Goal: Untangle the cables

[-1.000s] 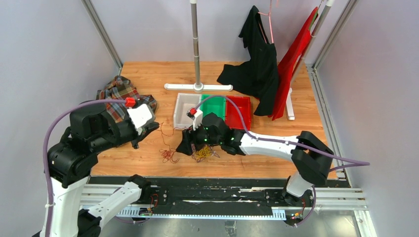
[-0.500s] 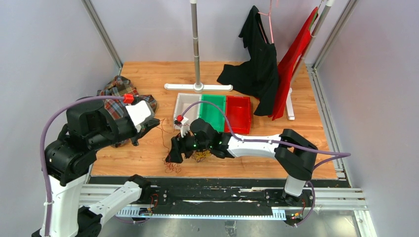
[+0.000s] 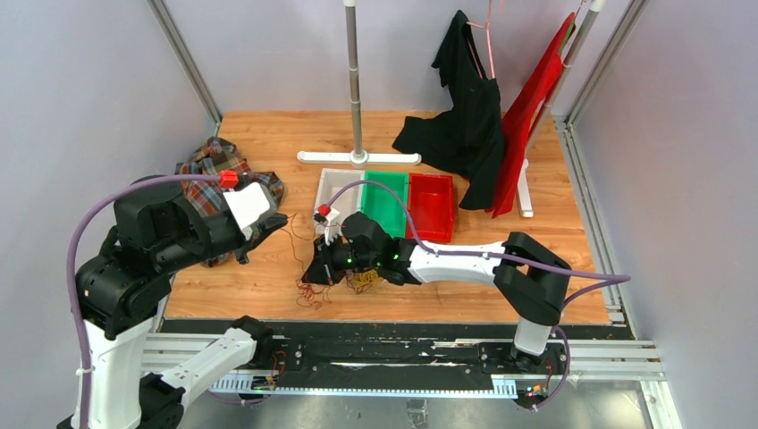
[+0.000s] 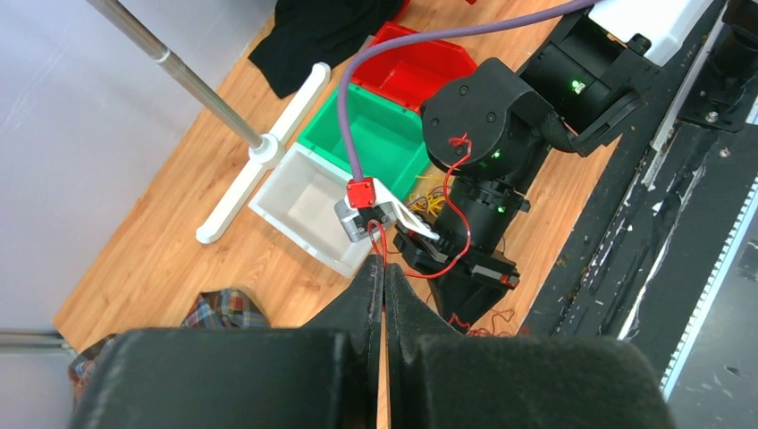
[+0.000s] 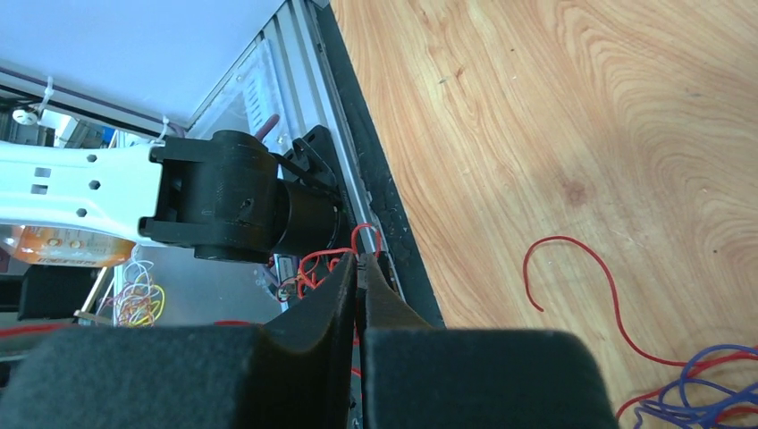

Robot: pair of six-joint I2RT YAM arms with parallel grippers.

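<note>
Cable [image 4: 459, 140], red, clenched by my left end effector [image 4: 383, 268] and right end effector [image 5: 360, 261]: best drawn apart slowly, clear of yellow bunch [image 3: 362, 282].

The tabletop [image 3: 268, 143] is smooth wood with a bold grain and a soft sheen. The white bin [image 3: 332, 198], green bin [image 3: 386, 201] and red bin [image 3: 431, 204] look like slick moulded plastic. The pole [image 3: 355, 80] is dull grey metal. A plaid shirt [image 3: 207, 170], a black garment [image 3: 469, 125] and a red garment [image 3: 536, 98] are soft matt cloth. The cables [image 5: 590, 286] have smooth, shiny coloured sheathing. Both the left pincer [image 4: 383, 273] and the right pincer [image 5: 359, 264] are matt black, faintly grainy.
</note>
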